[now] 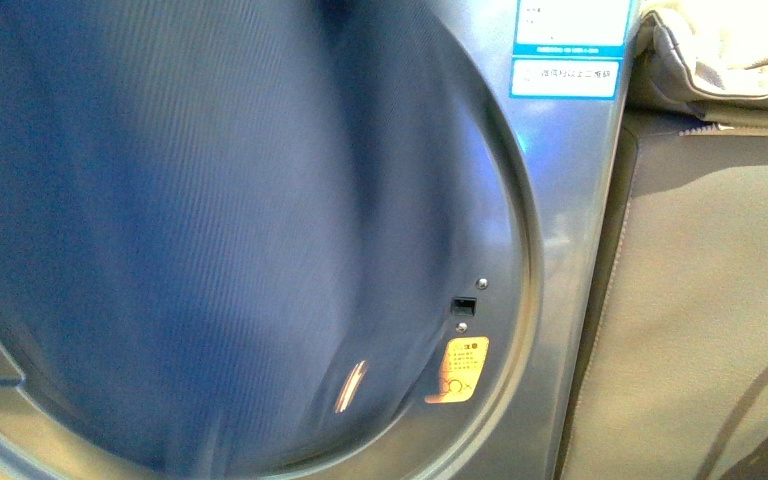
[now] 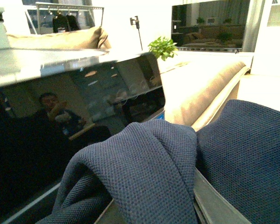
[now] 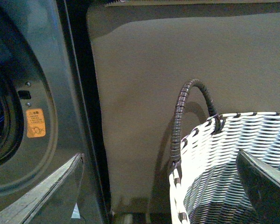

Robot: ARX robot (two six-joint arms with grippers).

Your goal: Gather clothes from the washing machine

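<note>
The clothes, a dark navy fabric, hang blurred across nearly the whole round mouth of the grey washing machine in the front view. In the left wrist view the same knit clothes drape over my left gripper, which is shut on them; both grey fingers show beneath the cloth. The machine's black control panel lies just behind. My right gripper stands open and holds nothing, beside the washing machine and over the rim of a basket.
A white-and-dark woven basket with a dark looped handle stands right of the machine. A brown upholstered surface fills the space to the right, with a pale cushion on top.
</note>
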